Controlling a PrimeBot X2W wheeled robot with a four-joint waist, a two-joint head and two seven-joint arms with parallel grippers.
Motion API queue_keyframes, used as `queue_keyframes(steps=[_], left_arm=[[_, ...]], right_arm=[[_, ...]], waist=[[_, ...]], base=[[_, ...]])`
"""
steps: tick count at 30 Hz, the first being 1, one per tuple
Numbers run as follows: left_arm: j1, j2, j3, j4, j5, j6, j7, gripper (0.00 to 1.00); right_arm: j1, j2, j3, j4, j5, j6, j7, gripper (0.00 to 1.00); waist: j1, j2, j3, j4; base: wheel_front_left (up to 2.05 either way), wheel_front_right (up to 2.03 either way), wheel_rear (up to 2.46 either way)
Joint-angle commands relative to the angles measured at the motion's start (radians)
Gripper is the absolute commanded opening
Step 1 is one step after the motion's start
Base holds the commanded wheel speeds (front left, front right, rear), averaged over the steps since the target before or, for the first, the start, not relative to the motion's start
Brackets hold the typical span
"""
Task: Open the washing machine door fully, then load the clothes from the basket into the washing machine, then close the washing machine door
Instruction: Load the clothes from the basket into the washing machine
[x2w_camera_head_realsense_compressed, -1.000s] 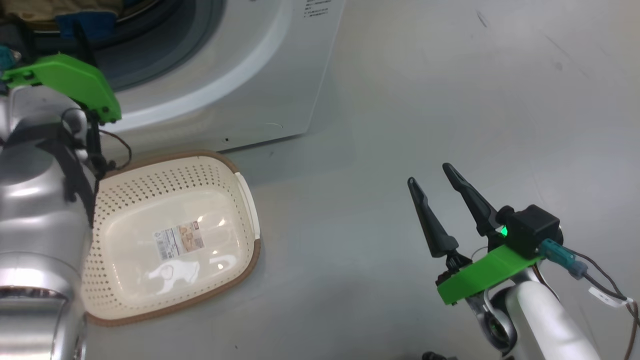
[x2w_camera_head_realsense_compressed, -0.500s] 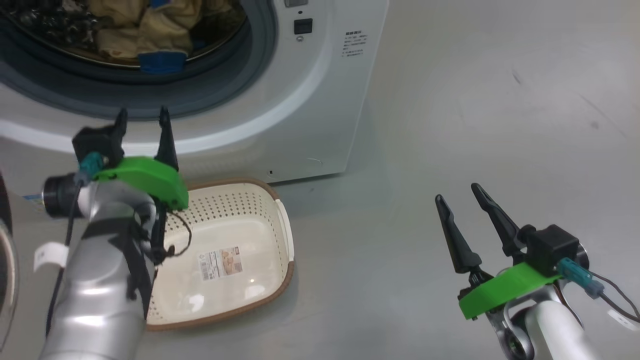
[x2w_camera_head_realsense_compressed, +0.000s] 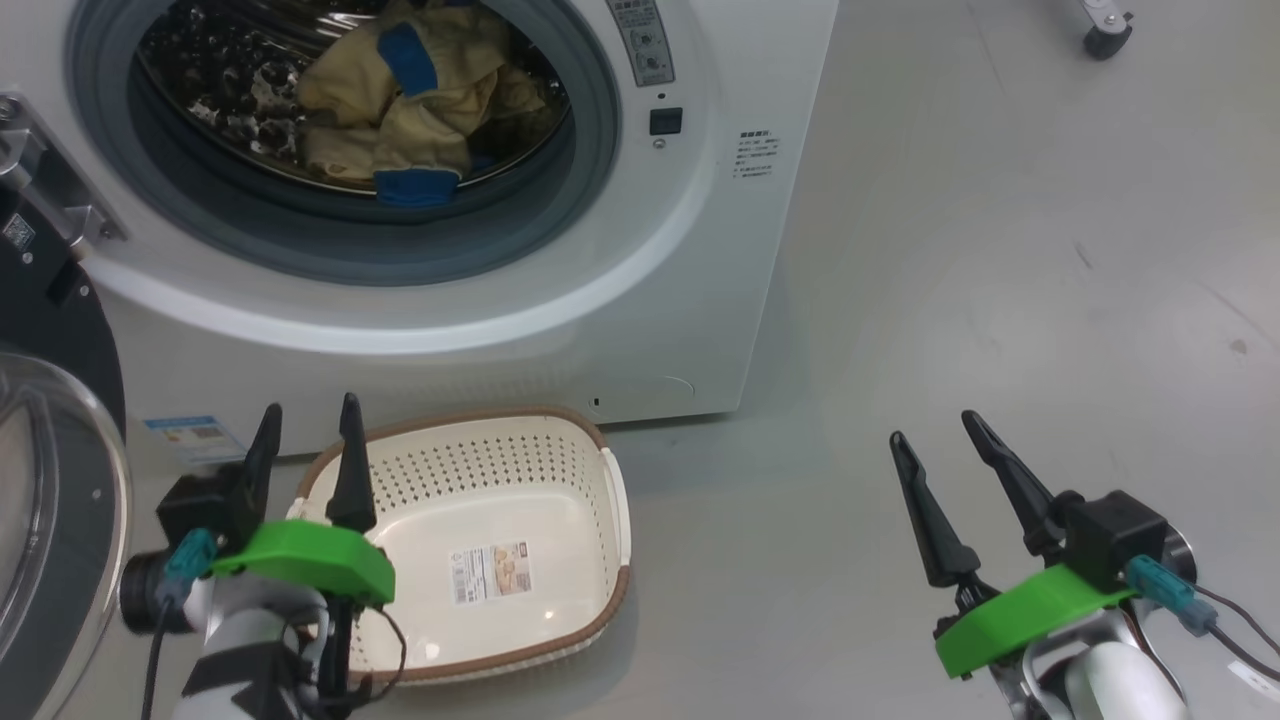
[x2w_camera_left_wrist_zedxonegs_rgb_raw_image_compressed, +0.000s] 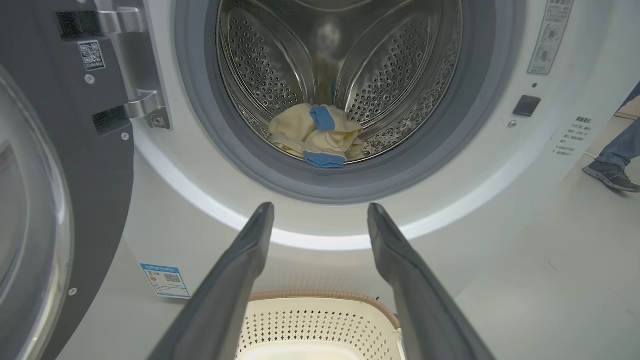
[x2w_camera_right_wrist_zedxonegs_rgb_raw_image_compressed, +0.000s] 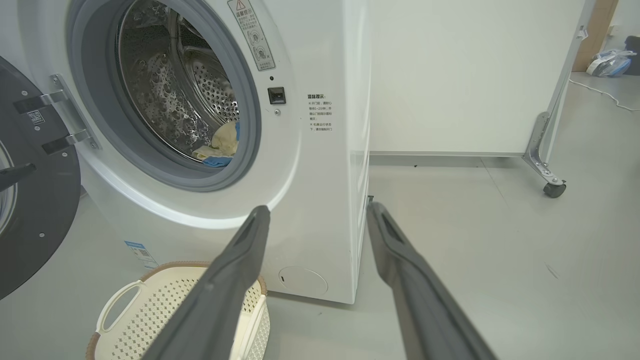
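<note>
The washing machine (x2w_camera_head_realsense_compressed: 700, 250) stands with its door (x2w_camera_head_realsense_compressed: 50, 500) swung wide to the left, glass dome facing me. The clothes (x2w_camera_head_realsense_compressed: 410, 100), pale yellow with blue patches, lie in the steel drum, as the left wrist view (x2w_camera_left_wrist_zedxonegs_rgb_raw_image_compressed: 320, 135) also shows. On the floor in front sits the basket (x2w_camera_head_realsense_compressed: 612, 500), with just a label sticker inside. My left gripper (x2w_camera_head_realsense_compressed: 310, 405) hovers open over the basket's left end, pointing at the drum, nothing between its fingers (x2w_camera_left_wrist_zedxonegs_rgb_raw_image_compressed: 240, 260). My right gripper (x2w_camera_head_realsense_compressed: 933, 427) is open and holds nothing, over bare floor to the basket's right.
A white panel on a caster frame (x2w_camera_right_wrist_zedxonegs_rgb_raw_image_compressed: 554, 189) stands behind and to the right of the machine. A person's shoe and trouser leg (x2w_camera_left_wrist_zedxonegs_rgb_raw_image_compressed: 610, 175) show at the far right of the left wrist view. Grey floor stretches right of the machine.
The head camera has tilted up, bringing the whole drum opening into view. My left arm has drawn back from the opening to above the basket. The right gripper has barely moved.
</note>
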Motion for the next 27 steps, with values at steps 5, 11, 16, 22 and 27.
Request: queue_keyframes(steps=[5, 11, 16, 22, 27], left_arm=[[0.094, 0.009, 0.086, -0.137, 0.005, 0.019, -0.011, 1.00], [0.203, 0.004, 0.138, -0.230, 0.014, 0.031, -0.011, 1.00], [0.278, 0.002, 0.150, -0.291, 0.023, 0.032, -0.011, 1.00], [0.334, 0.002, 0.147, -0.342, -0.012, 0.045, -0.011, 1.00], [0.359, 0.002, 0.150, -0.366, -0.028, 0.054, -0.011, 1.00]], right_arm=[[0.010, -0.019, 0.013, -0.029, -0.008, 0.004, -0.007, 1.00], [0.031, -0.021, 0.006, -0.032, -0.014, 0.004, -0.007, 1.00], [0.047, -0.020, -0.011, -0.036, -0.019, 0.004, -0.007, 1.00], [0.065, -0.020, -0.032, -0.042, -0.021, 0.004, -0.007, 1.00], [0.070, -0.019, -0.035, -0.046, -0.022, 0.004, -0.007, 1.00]], waist=[[0.0001, -0.0001, -0.039, 0.007], [0.0001, -0.0001, -0.056, 0.005], [0.0001, -0.0001, -0.068, 0.002], [0.0001, -0.0001, -0.077, 0.005], [0.0001, -0.0001, -0.080, 0.003]], base=[[0.00, 0.00, 0.00], [0.00, 0.00, 0.00], [0.00, 0.00, 0.00], [0.00, 0.00, 0.00], [0.00, 0.00, 0.00]])
